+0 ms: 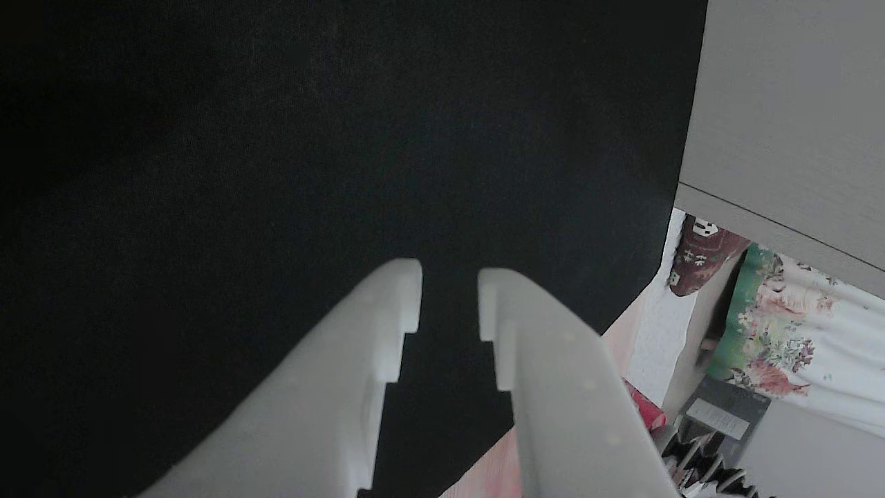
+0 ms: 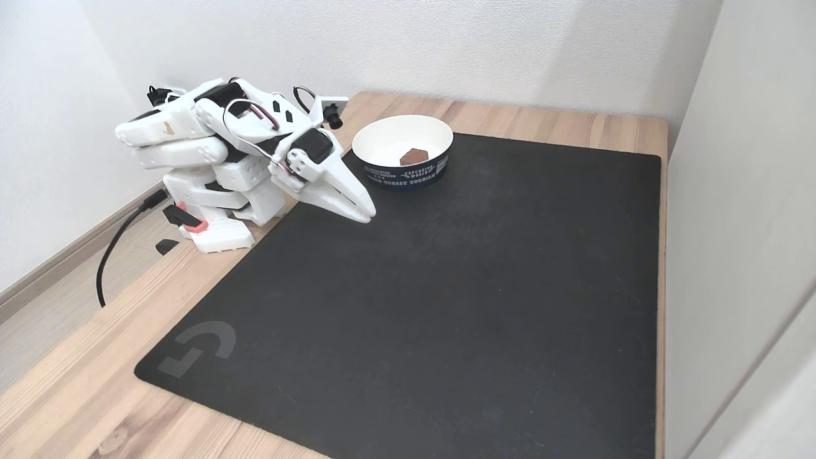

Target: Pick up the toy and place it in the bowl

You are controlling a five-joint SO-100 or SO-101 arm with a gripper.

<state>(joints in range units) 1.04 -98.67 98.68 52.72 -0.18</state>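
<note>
The toy [image 2: 414,156], a small dull-red block, lies inside the bowl [image 2: 381,131]. That bowl is white within, has a dark printed band outside, and stands at the far edge of the black mat [image 2: 446,299] in the fixed view. My gripper [image 2: 368,215] hangs low over the mat's far left part, just left of and nearer than the bowl, on a folded white arm. In the other view my gripper [image 1: 449,297] shows two white stepped fingers [image 1: 377,332]. It is shut and nothing sits between the fingers, only black mat beneath.
The arm's base [image 2: 217,223] sits on the wooden table [image 2: 83,395] left of the mat, with a black cable [image 2: 111,255] trailing off the table's left side. A pale wall panel [image 2: 739,223] borders the table on the right.
</note>
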